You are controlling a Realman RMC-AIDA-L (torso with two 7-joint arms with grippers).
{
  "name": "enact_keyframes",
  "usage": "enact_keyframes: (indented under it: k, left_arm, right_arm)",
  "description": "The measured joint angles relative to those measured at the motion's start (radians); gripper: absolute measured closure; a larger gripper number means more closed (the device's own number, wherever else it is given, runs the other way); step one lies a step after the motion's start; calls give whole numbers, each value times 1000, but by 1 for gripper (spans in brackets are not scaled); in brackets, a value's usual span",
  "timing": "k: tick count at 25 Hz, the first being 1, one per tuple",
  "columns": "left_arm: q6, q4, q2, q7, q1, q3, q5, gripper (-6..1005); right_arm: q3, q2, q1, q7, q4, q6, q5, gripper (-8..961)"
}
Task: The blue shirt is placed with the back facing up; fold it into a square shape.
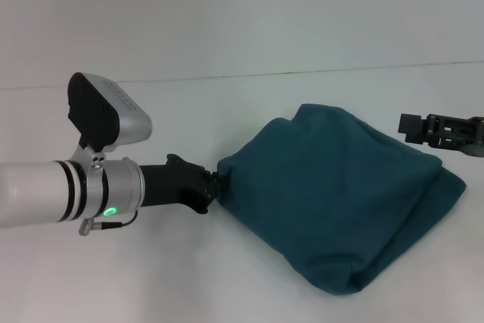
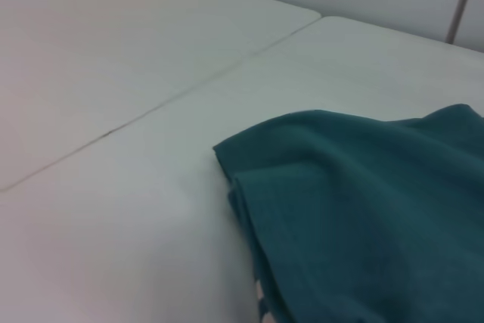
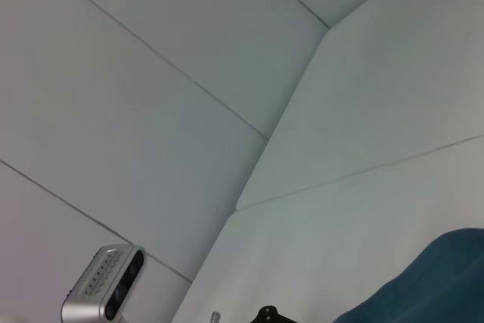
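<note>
Lying bunched on my white worktop [image 1: 227, 111], the blue shirt [image 1: 340, 202] shows no readable lettering; only my left wrist view catches off-white marks under its fold. My left hand [image 1: 217, 184] pinches its corner; my right hand [image 1: 412, 128] hovers beside it, empty, whether open or closed unclear.

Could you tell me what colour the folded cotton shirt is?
Plain dark teal-blue shirt, clearest in the head view.

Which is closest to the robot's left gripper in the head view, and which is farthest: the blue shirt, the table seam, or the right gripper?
1. Blue shirt: its left corner is pinched in the left gripper.
2. Table seam: a line behind, toward the far side.
3. Right gripper: beyond the shirt, at the right edge.
</note>
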Motion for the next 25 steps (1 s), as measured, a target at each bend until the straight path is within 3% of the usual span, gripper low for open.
enact_keyframes:
  k: [17,25]
  left_arm:
    - [-183,35,13,35,-37,-14,0,997]
    - [-283,38,2,96,-67,-11,-2,997]
  right_arm:
    - [40,49,-10,-82,4,54,3,61]
    - [38,63,-10,-91,4,98,0,62]
